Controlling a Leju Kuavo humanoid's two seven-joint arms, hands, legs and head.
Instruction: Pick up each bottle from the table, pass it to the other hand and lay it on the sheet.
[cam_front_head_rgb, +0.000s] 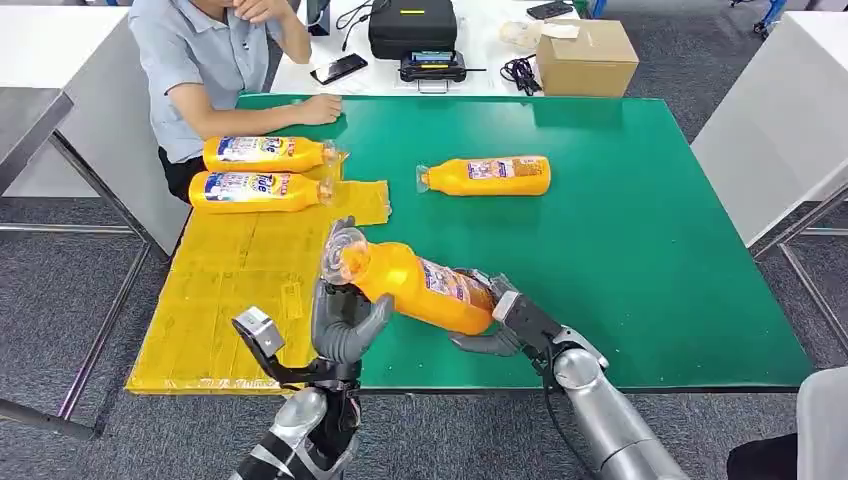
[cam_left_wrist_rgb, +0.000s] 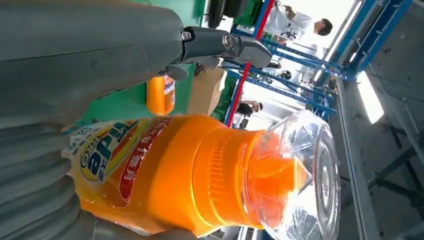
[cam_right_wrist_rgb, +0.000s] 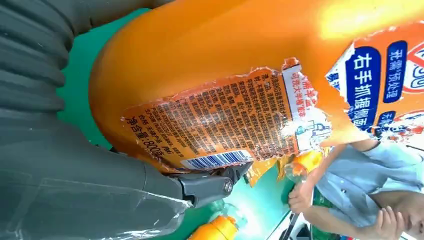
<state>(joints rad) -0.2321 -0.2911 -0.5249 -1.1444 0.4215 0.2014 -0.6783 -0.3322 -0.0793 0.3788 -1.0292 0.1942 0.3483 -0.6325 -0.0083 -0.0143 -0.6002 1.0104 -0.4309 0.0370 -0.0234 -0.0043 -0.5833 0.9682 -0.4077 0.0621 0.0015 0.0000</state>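
Observation:
An orange bottle (cam_front_head_rgb: 420, 285) with a clear cap hangs tilted above the green table's (cam_front_head_rgb: 650, 230) front edge, between my two hands. My right hand (cam_front_head_rgb: 505, 322) grips its base end; the torn label (cam_right_wrist_rgb: 225, 125) lies against that hand's fingers. My left hand (cam_front_head_rgb: 345, 318) cups the neck end (cam_left_wrist_rgb: 200, 175) from below, the fingers (cam_left_wrist_rgb: 150, 55) straight with a gap between them and the bottle. Another orange bottle (cam_front_head_rgb: 490, 176) lies on the bare table. Two bottles (cam_front_head_rgb: 265, 153) (cam_front_head_rgb: 255, 190) lie side by side on the yellow sheet (cam_front_head_rgb: 230, 300) at the left.
A person (cam_front_head_rgb: 210, 60) sits at the table's far left corner with a hand on the green top beside the sheet. Behind the table stand a cardboard box (cam_front_head_rgb: 585, 55) and a black case (cam_front_head_rgb: 412, 25).

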